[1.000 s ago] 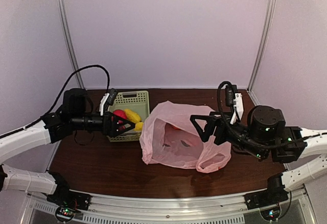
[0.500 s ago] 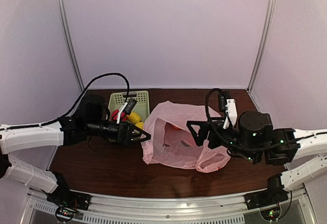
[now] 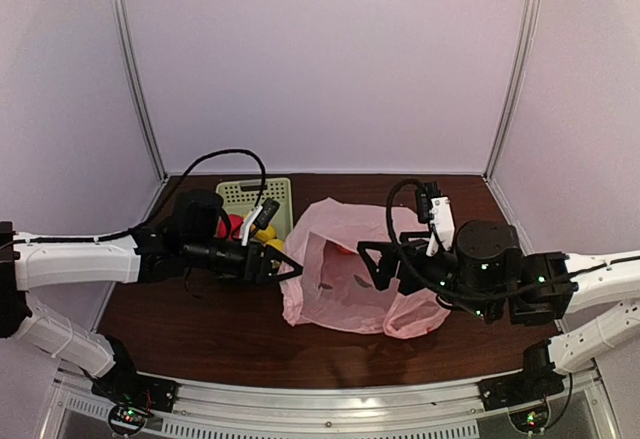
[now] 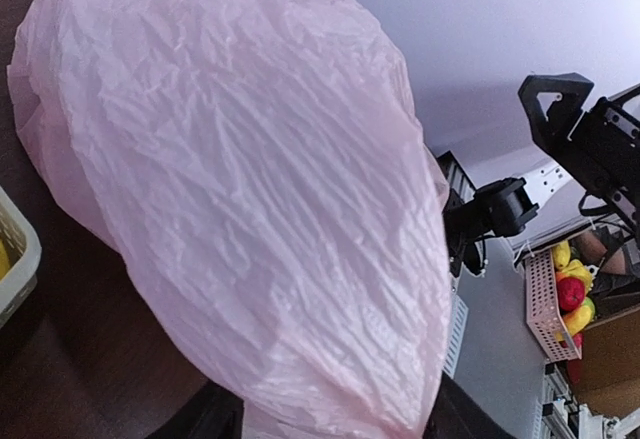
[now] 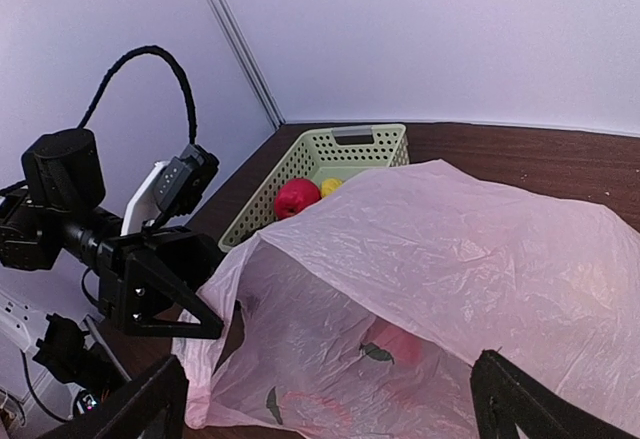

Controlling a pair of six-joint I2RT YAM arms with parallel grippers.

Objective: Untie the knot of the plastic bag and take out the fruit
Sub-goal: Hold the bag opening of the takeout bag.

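Large translucent pink crinkly plastic bag (image 3: 345, 284) lies on the dark wooden worktop (image 3: 200, 329). Left fingers (image 5: 175, 332) are spread at its 9 o'clock edge, and right fingers (image 5: 525, 404) are released at 3 o'clock.

This is a robot test booth in a lab. Plain white panels (image 3: 330, 59) on metal posts (image 3: 135, 69) enclose a brown table (image 3: 200, 329).

"Where's the thin, crinkly, translucent pink plastic bag (image 3: 345, 279)?"

"Slumped on the dark table (image 3: 200, 319), mouth gaping. One reddish-orange fruit (image 3: 343, 250) shows inside."

"Other fruit?"

"A round red one (image 5: 296, 198) and yellow ones (image 5: 330, 186) lie in the pale green slotted basket (image 5: 385, 149) beside it."
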